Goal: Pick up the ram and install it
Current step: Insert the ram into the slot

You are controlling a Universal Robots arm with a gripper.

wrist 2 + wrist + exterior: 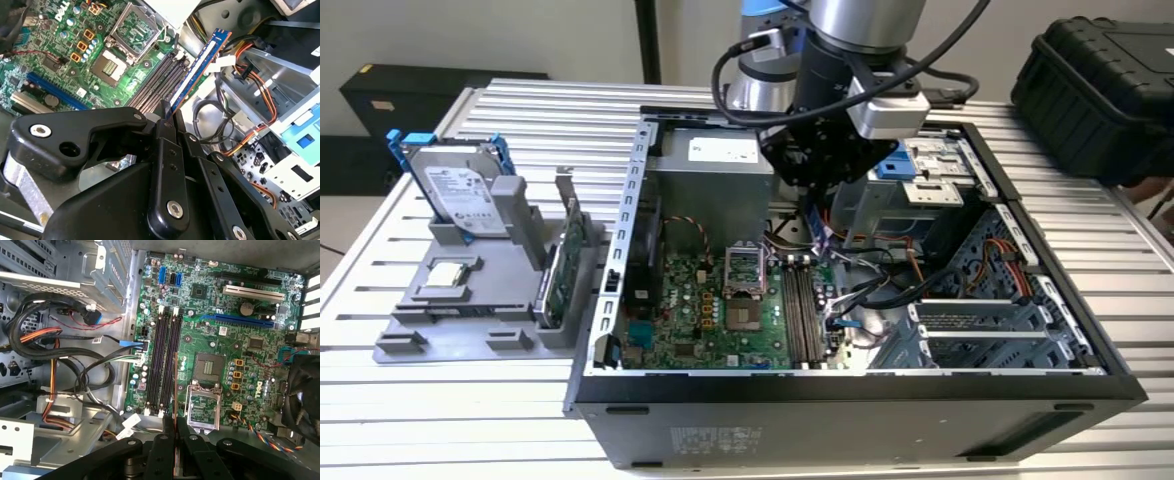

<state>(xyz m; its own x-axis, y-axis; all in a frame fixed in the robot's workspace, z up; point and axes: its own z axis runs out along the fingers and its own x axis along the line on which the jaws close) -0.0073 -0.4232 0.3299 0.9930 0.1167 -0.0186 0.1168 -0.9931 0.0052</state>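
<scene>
Exterior view: we see the open computer case (854, 390) lying on its side on a slatted metal table (1147, 300), its green motherboard (720, 310) facing up. The arm (854, 30) comes down from above into the case, and its black gripper (821, 215) hangs over the row of dark memory slots (801, 310) beside the processor socket (744, 270).

On the exterior view's left of the case we see a grey fixture (454, 300). It holds a hard drive (454, 190) standing upright, a small square silver processor chip (443, 278) lying flat, and a green expansion card (567, 260) standing on edge. A black hard case (1107, 90) sits on the table at the exterior view's right.

In the second wrist view we see the gripper (167, 122) with its 2 fingers closed tight on the ram (200, 67), a long blue stick pinched at one end. The rest of the ram sticks out past the fingertips, above the memory slots (160, 82) and not yet seated in any of them. Bundles of orange and black cables (250, 110) lie just beside it.

In the first wrist view we see the ram (175, 390) edge-on as a thin line rising from the closed gripper (175, 437), running along the 2 black memory slots (165, 360).
</scene>
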